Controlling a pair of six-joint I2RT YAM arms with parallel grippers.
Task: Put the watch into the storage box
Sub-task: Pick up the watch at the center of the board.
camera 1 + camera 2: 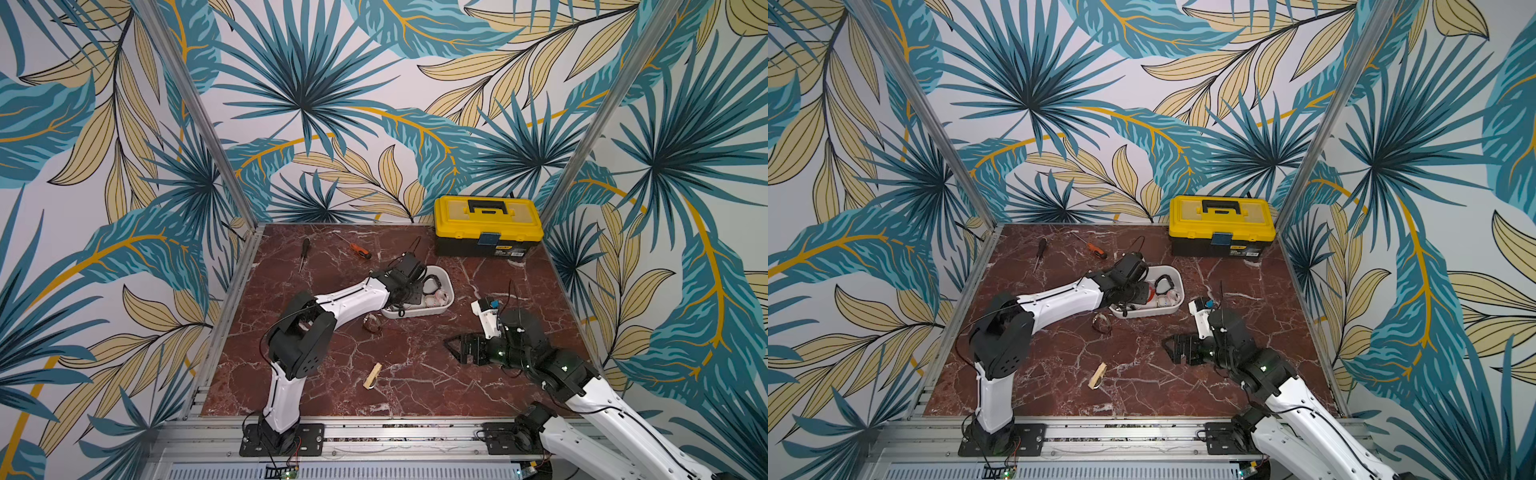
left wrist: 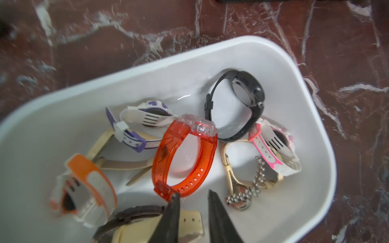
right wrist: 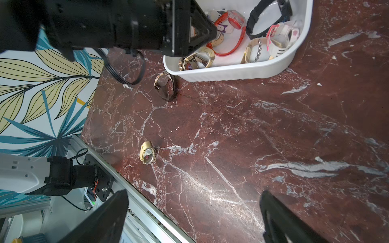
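The left end effector [image 2: 193,194] is seen low over the storage box [image 2: 290,69], its jaws parted only narrowly with nothing between them. The red watch [image 2: 162,155] stands on its edge inside the box, just ahead of the end effector, and the end of its strap appears to touch one fingertip [image 2: 174,208]. A snag is judged the likeliest fault: if the end effector were lifted with so little gap, the soft strap could be caught on that tip and the watch carried up over the wall. The watch could also be tipped against the black watch [image 2: 250,94] beyond it or the chained piece [image 2: 242,199] beside the end effector, and a tangle made in so crowded a box. A dark-strapped watch [image 2: 134,212] and a cream strap [image 2: 189,223] lie directly under the end effector, so any further descent could press on them or shove the light box across the tabletop [image 3: 273,126]. Behind the left end effector, just outside the box's wall, a brown-strapped watch [image 3: 166,84] lies on the tabletop and could be swept aside by the wrist or its cable loop [image 3: 134,69] on withdrawal. The right end effector [image 3: 194,193] is held wide and empty, well apart from the box. A cream watch [image 3: 147,155] lies ahead of it, and a clash could be caused if both arms were sent for the unboxed watches together.
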